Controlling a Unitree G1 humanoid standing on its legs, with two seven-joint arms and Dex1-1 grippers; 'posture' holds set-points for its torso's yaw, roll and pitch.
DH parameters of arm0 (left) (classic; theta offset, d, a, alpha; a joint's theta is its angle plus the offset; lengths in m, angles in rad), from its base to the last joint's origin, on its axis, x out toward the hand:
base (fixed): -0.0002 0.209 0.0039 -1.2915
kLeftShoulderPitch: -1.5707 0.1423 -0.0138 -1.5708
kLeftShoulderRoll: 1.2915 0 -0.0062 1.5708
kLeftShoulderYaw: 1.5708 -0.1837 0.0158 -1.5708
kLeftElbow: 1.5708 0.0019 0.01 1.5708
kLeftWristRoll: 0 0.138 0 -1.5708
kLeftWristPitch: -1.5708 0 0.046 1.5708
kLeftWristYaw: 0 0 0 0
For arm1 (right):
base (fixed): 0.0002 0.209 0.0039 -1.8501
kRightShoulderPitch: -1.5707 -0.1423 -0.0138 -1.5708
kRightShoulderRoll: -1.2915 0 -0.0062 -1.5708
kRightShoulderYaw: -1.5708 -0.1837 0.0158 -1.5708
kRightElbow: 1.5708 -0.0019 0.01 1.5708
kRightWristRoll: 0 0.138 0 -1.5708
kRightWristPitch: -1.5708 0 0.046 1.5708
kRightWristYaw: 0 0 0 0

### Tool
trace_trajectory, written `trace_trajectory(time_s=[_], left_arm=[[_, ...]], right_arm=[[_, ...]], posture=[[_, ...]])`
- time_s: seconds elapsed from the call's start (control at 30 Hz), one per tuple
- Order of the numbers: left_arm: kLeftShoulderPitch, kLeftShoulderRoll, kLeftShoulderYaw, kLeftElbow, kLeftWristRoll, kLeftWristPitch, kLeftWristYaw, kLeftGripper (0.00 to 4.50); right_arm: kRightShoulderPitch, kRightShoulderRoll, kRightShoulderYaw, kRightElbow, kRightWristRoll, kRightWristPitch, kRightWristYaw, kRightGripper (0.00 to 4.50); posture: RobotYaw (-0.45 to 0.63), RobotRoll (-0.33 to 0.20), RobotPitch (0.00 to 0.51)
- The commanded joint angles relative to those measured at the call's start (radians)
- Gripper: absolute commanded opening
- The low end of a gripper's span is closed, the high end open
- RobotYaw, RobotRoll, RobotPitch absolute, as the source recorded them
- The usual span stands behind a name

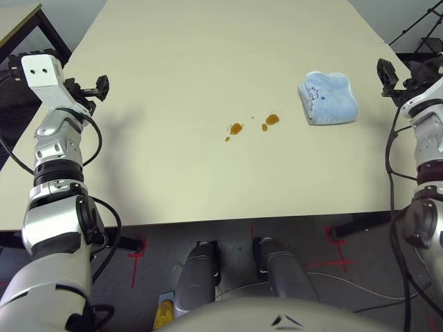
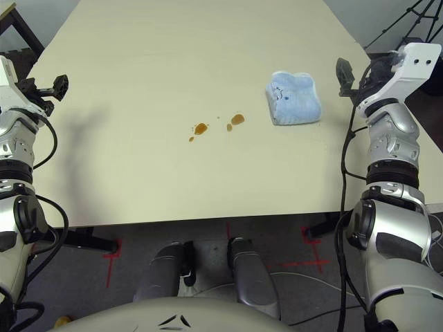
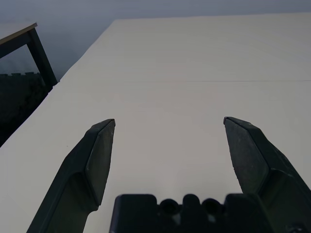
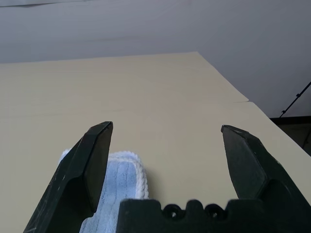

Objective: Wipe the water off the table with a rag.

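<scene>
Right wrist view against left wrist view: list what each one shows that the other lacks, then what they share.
The right wrist view alone has the rag, light blue with a white fluffy edge, lying on the table just past the open right gripper, near one of its fingers. The left wrist view alone has the smaller dark-framed side table off the table's edge, beyond the open left gripper. Both share the pale beige table, bare ahead of the fingertips, and two spread black fingers holding nothing.
</scene>
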Motion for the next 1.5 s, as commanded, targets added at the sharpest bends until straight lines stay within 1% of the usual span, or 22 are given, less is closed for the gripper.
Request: trace_trajectory(time_s=[0.03,0.13,0.33,0.43,0.53,0.63,0.73,0.87,0.97,1.1,1.27,1.37,1.5], left_arm=[[-0.004,-0.001,0.0,0.019,0.003,-0.009,-0.003,4.5],[-0.004,-0.009,-0.007,0.019,0.004,-0.005,-0.017,4.5],[-0.026,-0.025,-0.029,-0.033,-0.011,0.045,-0.118,4.5],[-0.043,-0.025,-0.034,-0.069,-0.025,0.085,-0.168,4.5],[-0.042,-0.033,-0.045,-0.124,-0.045,0.144,-0.243,4.5],[-0.017,-0.056,-0.082,-0.23,-0.081,0.251,-0.351,4.5],[0.028,-0.08,-0.128,-0.374,-0.128,0.367,-0.459,4.5],[0.067,-0.096,-0.165,-0.492,-0.168,0.465,-0.532,4.5],[0.092,-0.113,-0.195,-0.564,-0.198,0.525,-0.583,4.5],[0.107,-0.122,-0.213,-0.596,-0.204,0.548,-0.605,4.5],[0.101,-0.135,-0.214,-0.587,-0.197,0.542,-0.589,4.5],[0.109,-0.143,-0.217,-0.598,-0.197,0.543,-0.584,4.5],[0.122,-0.15,-0.215,-0.616,-0.198,0.547,-0.577,4.5]], right_arm=[[-0.017,-0.004,0.001,0.009,0.0,0.001,-0.002,4.46],[-0.015,-0.003,0.004,0.007,-0.001,0.005,0.0,4.46],[-0.026,-0.017,0.013,0.01,-0.008,0.026,0.009,4.46],[-0.046,-0.019,0.02,0.014,-0.015,0.039,0.006,4.46],[-0.057,-0.018,0.029,0.015,-0.022,0.058,0.004,4.46],[-0.071,-0.028,0.042,0.017,-0.022,0.109,0.022,4.46],[-0.102,-0.049,0.05,0.029,-0.018,0.169,0.034,4.46],[-0.143,-0.072,0.061,0.025,-0.01,0.278,0.069,4.46],[-0.207,-0.104,0.091,0.048,-0.021,0.409,0.111,4.46],[-0.286,-0.137,0.175,0.128,-0.082,0.519,0.18,4.46],[-0.387,-0.146,0.247,0.291,-0.176,0.551,0.181,4.46],[-0.414,-0.132,0.26,0.363,-0.21,0.534,0.158,4.46],[-0.427,-0.109,0.241,0.418,-0.225,0.518,0.103,4.46]], posture=[[-0.06,0.0,0.165],[-0.08,0.0,0.174],[-0.08,0.0,0.178],[-0.09,0.0,0.184],[-0.1,0.0,0.179],[-0.11,0.0,0.176],[-0.13,0.0,0.169],[-0.15,0.0,0.158],[-0.16,0.0,0.156],[-0.17,0.0,0.157],[-0.17,0.0,0.16],[-0.16,0.0,0.162],[-0.16,0.0,0.164]])
